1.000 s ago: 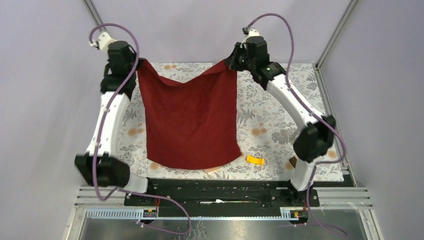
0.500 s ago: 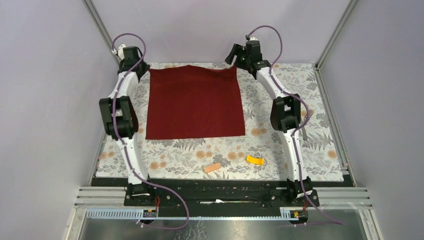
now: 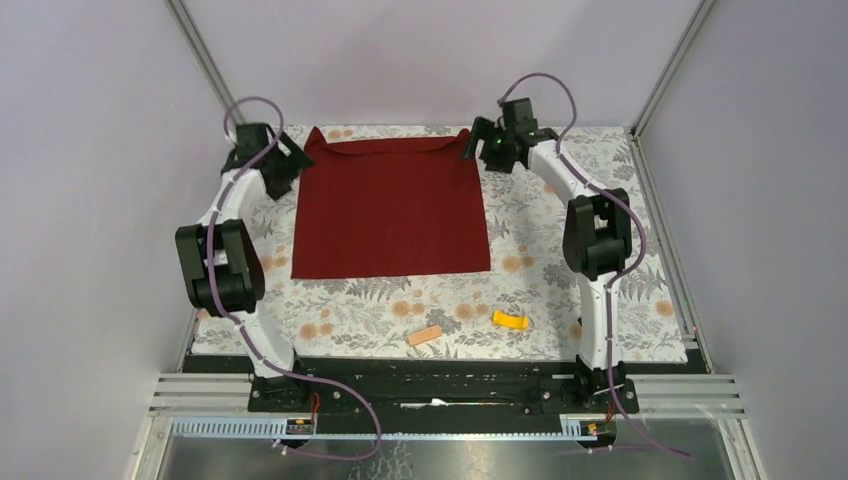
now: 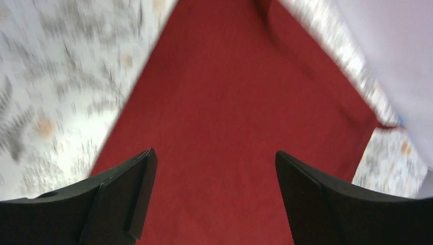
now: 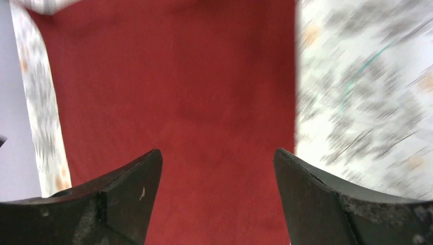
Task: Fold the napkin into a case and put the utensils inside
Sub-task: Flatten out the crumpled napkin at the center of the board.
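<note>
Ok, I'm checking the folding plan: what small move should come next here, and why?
Probably lower and pinch the far corners of the dark red cloth napkin: it lies spread out, unfolded, on the floral table cover, and the left jaws and the right jaws stand open by those corners.

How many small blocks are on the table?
2: a tan block near the front centre, a yellow block just right of it. Others may be hidden behind the arms.
</note>
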Controlling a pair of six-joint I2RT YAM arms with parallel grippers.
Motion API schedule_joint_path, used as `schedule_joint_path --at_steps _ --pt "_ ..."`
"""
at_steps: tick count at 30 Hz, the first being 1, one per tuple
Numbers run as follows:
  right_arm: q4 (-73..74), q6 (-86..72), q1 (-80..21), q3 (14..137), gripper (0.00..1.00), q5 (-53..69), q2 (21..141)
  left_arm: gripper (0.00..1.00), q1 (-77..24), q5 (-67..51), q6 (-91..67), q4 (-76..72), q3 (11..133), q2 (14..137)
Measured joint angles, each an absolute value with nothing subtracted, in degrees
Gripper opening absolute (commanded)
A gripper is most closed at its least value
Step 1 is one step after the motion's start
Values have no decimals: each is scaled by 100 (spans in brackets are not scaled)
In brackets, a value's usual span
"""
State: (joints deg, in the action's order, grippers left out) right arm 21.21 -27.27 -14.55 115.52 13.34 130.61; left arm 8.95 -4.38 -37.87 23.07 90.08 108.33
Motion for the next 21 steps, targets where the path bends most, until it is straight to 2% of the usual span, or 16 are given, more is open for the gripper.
schedule_joint_path --at_steps 4,9,12,21 --pt "2086 -2657 -2023 10309 84 1568 12387 92 836 -1076 -3924 2021 7435 10370" --pt "1892 -2650 -2628 9070 83 1809 12121 98 716 -1494 -4077 1907 6375 10390" --pt "1730 -2639 -2650 8508 83 1883 12049 98 716 -1483 -4200 1660 5996 10031" --pt "991 -2751 -2628 6420 83 1726 10645 98 1055 -1308 -4869 1774 4429 8670"
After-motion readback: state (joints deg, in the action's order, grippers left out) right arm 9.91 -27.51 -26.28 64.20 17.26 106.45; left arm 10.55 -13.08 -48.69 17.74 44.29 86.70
